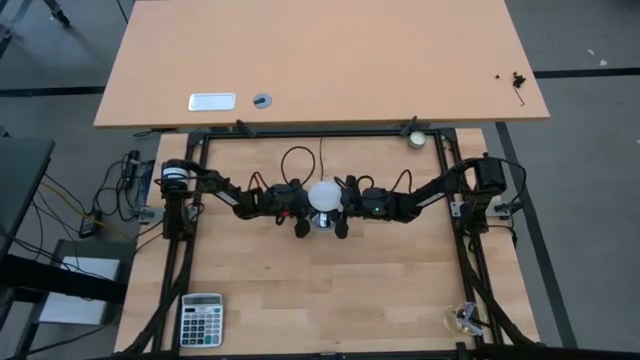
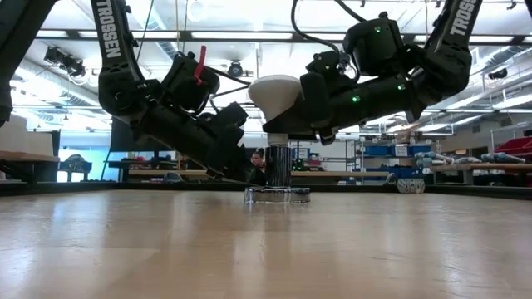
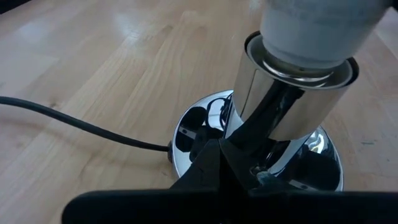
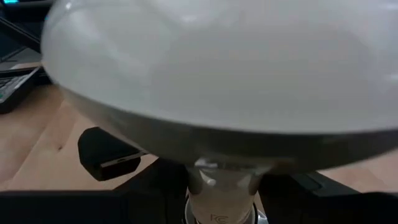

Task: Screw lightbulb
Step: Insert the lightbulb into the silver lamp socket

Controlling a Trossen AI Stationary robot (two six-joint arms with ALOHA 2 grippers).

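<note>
Room: grey floor with dark seams around a pale wood bench framed in black. Second bench beyond it, light wood. Cables and a dark unit on the floor at one side. Low view: open ceiling with beams and strip lights, shelving with blue bins, a person seated far back.

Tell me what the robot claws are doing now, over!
Left claw shut beside socket base. Right claw gripping lightbulb, seated upright in the socket. Nothing blocking.
</note>
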